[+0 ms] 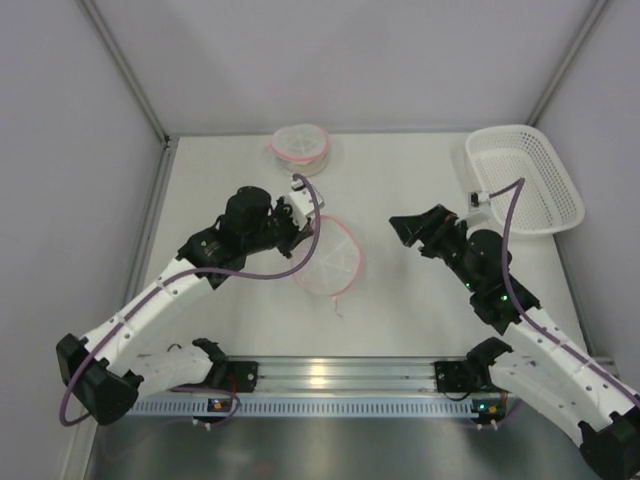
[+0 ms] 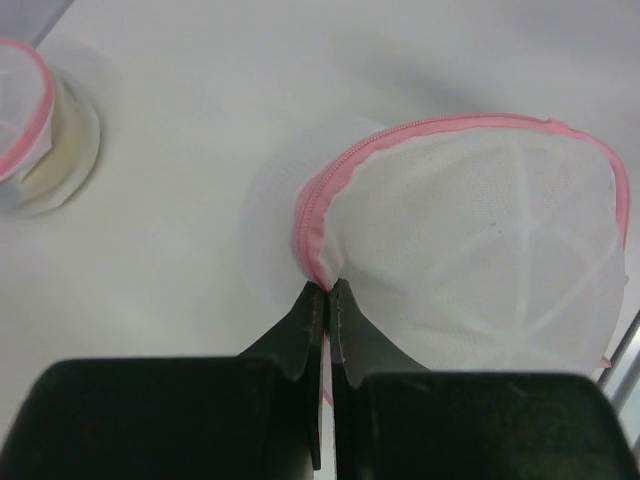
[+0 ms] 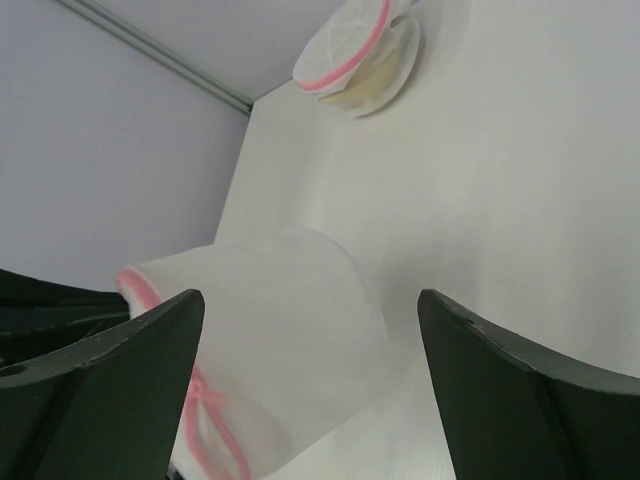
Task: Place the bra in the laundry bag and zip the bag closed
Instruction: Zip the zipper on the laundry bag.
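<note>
- Left wrist: my left gripper [image 2: 327, 290] is pinched shut on the pink rim of the bag [image 2: 480, 240]; its fingers hide that spot.
- Right gripper [image 3: 310, 300] gapes wide, apart from the held-up bag.
- Far pouch [image 1: 300, 146]: I can't make out its contents.

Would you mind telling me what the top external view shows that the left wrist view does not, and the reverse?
Only the top external view shows the white basket at the far right and the right gripper, which is apart from the laundry bag. Only the left wrist view shows, close up, the left gripper pinched shut on the bag's pink zipper edge. Both show the laundry bag held above the table and a second mesh bag beyond it.
</note>
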